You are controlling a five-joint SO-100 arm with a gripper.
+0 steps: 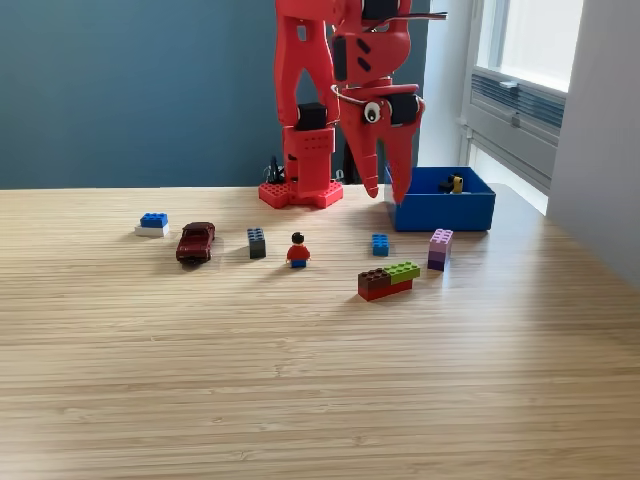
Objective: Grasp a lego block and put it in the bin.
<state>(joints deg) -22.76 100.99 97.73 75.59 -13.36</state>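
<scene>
**Red arm hangs over the desk's far edge, pincer spread and empty**

Red plastic makes up the whole arm, whose base [300, 192] stands at the far edge of the wooden desk [300, 380]. Its gripper [387, 180] points straight down, raised above the desk, the two fingers parted by a clear gap with nothing between them. The tips hang just in front of the blue bin [443, 212] at that bin's near corner on the exterior view's left.

That bin sits toward the far corner on the exterior view's right, and a small yellow and black piece [453, 183] lies inside it (too small to tell more).

Loose pieces lie in a rough row across the desk's middle: a blue-on-white block [152, 224] nearest the exterior view's left edge, then a dark red toy car [196, 241], a grey block [257, 243], a minifigure [298, 250], a small blue block [380, 244] and a pink and purple stack [440, 249]. Nearer the camera lies a brown, red and green cluster [389, 280].
</scene>
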